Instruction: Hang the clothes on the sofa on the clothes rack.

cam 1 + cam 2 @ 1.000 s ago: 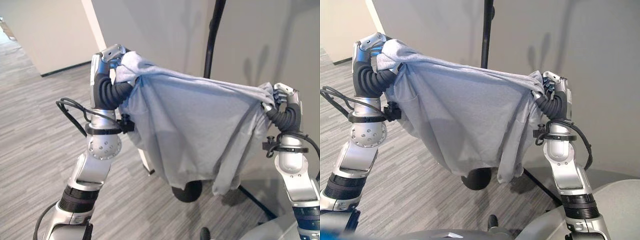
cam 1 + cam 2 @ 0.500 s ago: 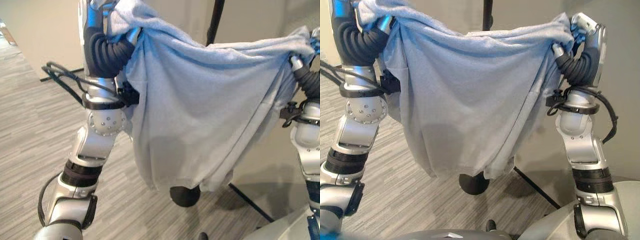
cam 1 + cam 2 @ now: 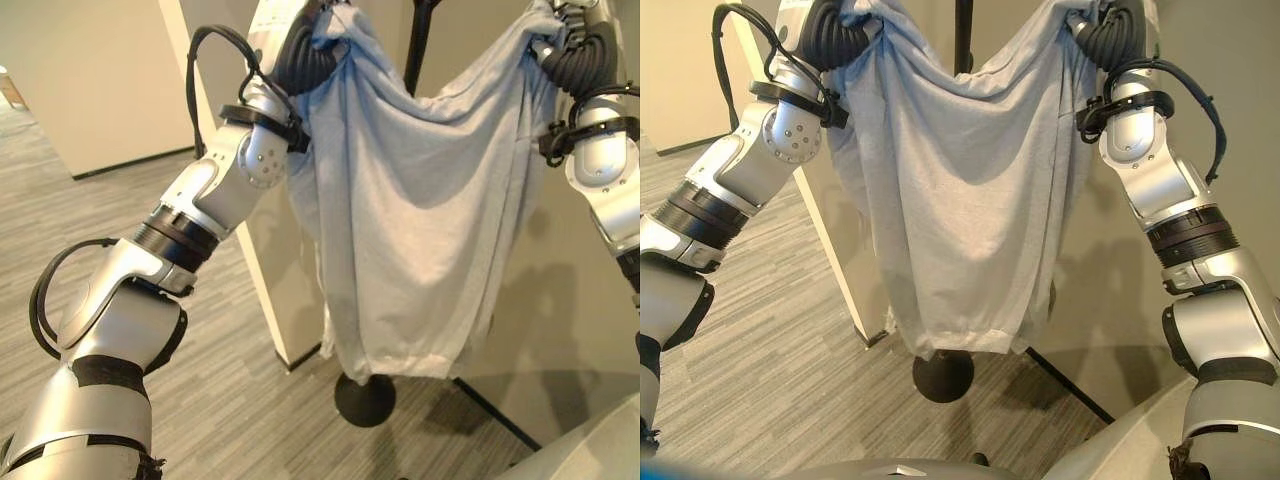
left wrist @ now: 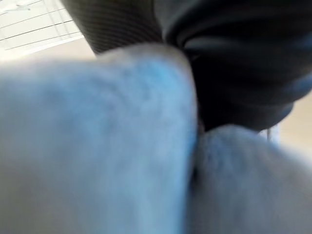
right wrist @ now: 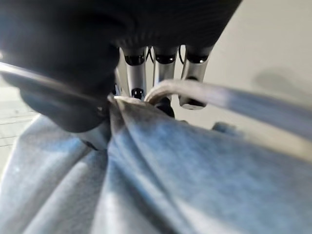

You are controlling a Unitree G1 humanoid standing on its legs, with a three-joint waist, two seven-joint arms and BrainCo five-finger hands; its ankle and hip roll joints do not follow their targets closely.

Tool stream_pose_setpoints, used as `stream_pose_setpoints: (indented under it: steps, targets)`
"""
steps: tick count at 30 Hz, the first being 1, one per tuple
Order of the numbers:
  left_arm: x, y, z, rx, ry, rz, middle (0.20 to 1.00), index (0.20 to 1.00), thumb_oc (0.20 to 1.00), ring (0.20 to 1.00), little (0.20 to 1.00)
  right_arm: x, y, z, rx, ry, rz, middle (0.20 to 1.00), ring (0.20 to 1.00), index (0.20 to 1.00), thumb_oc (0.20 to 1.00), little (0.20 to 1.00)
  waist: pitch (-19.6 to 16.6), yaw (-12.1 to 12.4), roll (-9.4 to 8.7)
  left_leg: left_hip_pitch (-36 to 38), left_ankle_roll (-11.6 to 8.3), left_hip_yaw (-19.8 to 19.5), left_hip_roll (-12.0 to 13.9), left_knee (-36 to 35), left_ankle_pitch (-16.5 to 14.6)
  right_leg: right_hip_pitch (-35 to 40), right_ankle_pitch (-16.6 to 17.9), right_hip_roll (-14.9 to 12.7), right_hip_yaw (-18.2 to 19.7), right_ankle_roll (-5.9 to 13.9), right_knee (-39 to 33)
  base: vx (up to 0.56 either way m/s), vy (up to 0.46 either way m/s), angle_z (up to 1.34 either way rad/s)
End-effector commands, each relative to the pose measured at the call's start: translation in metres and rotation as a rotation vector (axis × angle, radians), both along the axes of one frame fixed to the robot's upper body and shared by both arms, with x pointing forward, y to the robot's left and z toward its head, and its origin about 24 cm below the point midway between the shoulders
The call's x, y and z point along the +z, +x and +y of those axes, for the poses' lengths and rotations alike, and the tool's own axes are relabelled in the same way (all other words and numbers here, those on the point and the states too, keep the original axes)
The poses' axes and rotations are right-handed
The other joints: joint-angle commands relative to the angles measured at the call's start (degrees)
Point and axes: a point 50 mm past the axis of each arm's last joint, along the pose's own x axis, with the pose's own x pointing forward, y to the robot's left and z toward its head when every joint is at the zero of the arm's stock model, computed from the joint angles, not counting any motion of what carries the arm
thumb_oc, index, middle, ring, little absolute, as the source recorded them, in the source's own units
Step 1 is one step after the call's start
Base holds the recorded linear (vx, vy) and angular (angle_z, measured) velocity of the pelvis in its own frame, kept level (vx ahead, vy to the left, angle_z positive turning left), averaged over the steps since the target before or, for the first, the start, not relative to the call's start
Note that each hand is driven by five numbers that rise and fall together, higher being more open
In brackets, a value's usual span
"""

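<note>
Here I see my left hand [image 4: 234,63] raised high, its grip closed on a corner of the cloth; the pale blue garment [image 3: 420,210] sags before the rack pole [image 3: 418,50]; my right hand [image 5: 146,73] pinches its other corner.

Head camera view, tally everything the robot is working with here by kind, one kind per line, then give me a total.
Light blue-grey garments: 1, held up by both top corners
Black clothes rack stands: 1, its pole behind the garment
Robot hands gripping cloth: 2, left hand and right hand
Total: 4
</note>
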Motion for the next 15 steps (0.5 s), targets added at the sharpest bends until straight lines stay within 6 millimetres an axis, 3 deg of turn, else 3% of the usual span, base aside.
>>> stream_pose_setpoints:
  steps: [1,11,15]
  targets:
    - [0.027,0.005,0.009,0.035,-0.086,-0.018,0.2,0.2,0.2,0.2,0.2,0.032,-0.001,-0.002,0.006,0.009,-0.041,0.2,0.2,0.2,0.2,0.2,0.2,1.3,0.8,0.9,-2.29,2.2,0.1,0.6,-3.6,5.1,-7.2,-2.5,-2.3,8.22,1.0,-0.06,-0.013,0.0]
    - [0.005,0.023,0.017,0.119,-0.028,0.078,0.2,0.2,0.2,0.2,0.2,0.009,0.022,0.003,-0.008,-0.073,0.132,0.2,0.2,0.2,0.2,0.2,1.6,1.5,0.73,-0.4,-2.5,2.3,0.2,0.6,-2.8,3.9,-6.5,-2.5,-2.9,8.55,1.0,-0.05,0.001,0.02]
    - [0.0,0.025,0.022,0.145,-0.012,0.086,0.2,0.2,0.2,0.2,0.2,-0.012,0.027,-0.003,-0.032,-0.09,0.2,0.2,0.2,0.2,0.2,0.2,2.2,1.6,0.74,-1.2,-2.49,2.2,0.2,0.6,-2.5,3.3,-6.3,-2.6,-3.1,8.58,1.0,-0.04,0.008,0.01]
